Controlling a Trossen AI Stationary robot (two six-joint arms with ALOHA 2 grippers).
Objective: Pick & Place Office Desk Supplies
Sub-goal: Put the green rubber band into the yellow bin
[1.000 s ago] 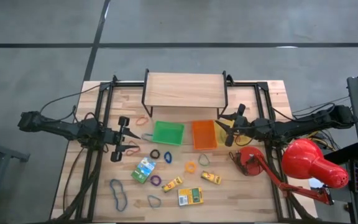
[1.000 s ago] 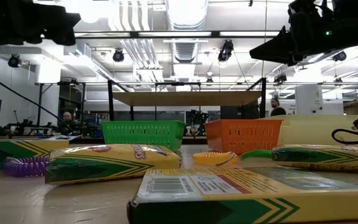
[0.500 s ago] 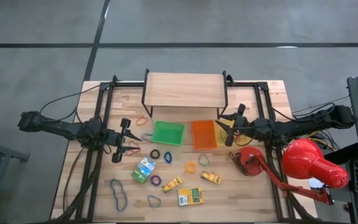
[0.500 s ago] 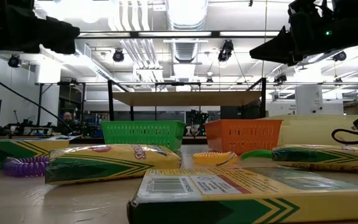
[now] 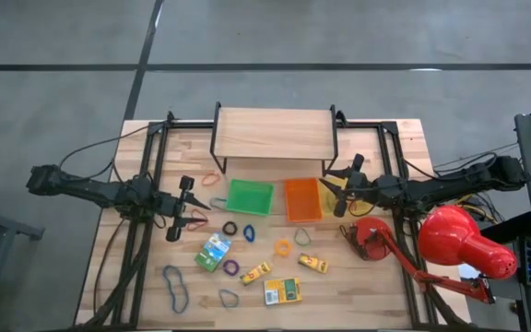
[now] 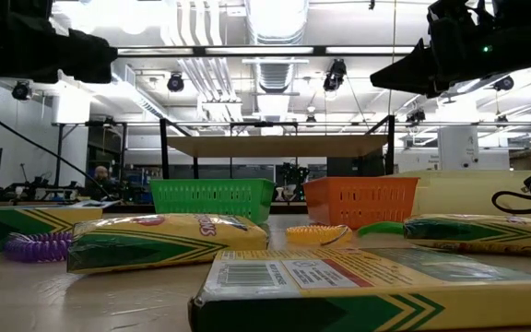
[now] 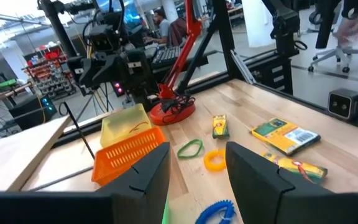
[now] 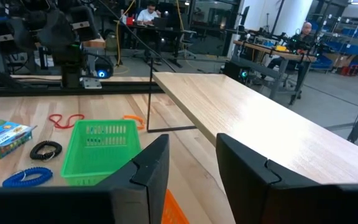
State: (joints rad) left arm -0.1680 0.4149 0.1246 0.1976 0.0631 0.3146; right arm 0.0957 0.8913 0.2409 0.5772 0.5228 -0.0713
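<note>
We see the left gripper (image 5: 182, 205) and right gripper (image 5: 346, 185) both parted and empty above the table (image 5: 385, 286), rubber bands (image 5: 174, 286) scattered below

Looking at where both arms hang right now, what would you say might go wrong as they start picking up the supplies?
1. The right claw hangs open close to the orange tray and the yellow tray; a careless descent might knock them.
2. The loops, such as the black coil near the left claw, are thin and flat, so open jaws may slip off them.
3. The red lamp crowds the right arm's side and could be bumped in a swing.
</note>
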